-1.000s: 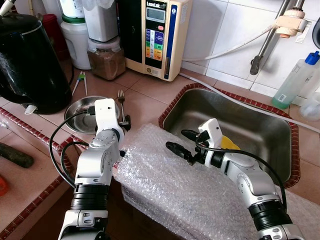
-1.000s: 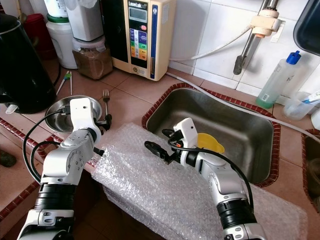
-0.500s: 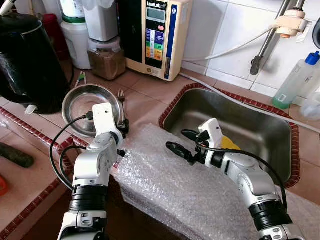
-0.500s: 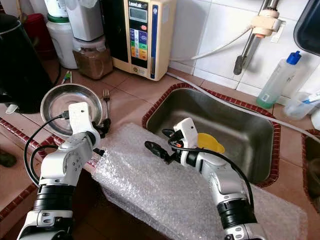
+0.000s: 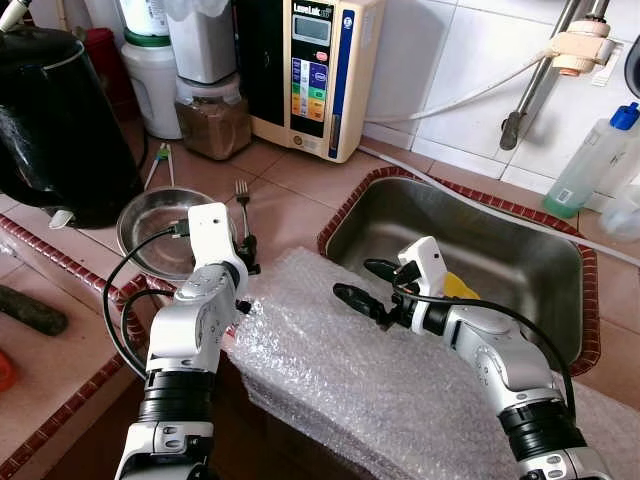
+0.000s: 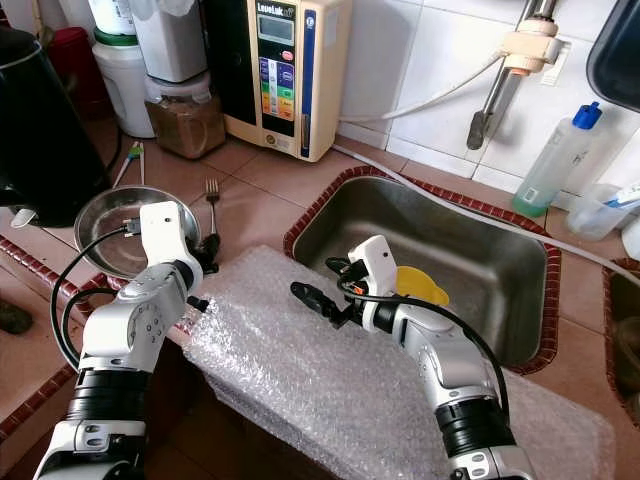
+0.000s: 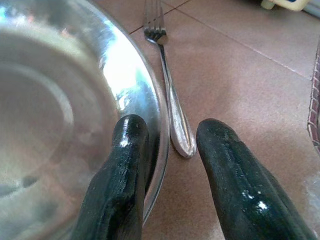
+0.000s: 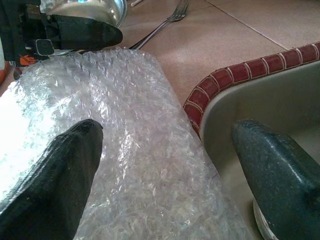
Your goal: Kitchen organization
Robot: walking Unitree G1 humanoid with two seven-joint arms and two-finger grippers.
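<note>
Fingers of the left hand (image 7: 165,165) were open at the thin rim of the shiny metal bowl (image 5: 150,235), which sat on the tiled desk (image 5: 290,200) just beside a fork (image 7: 172,107) and near the bubble wrap (image 6: 330,380). The bowl looked light, hard and slippery, so I think the rim was the best place to grip, and it could slide or spin if a pinch was weak. The right hand (image 5: 365,283) hung with its fingers apart and held nothing, above the wrap at the edge of the sink (image 5: 520,270).
</note>
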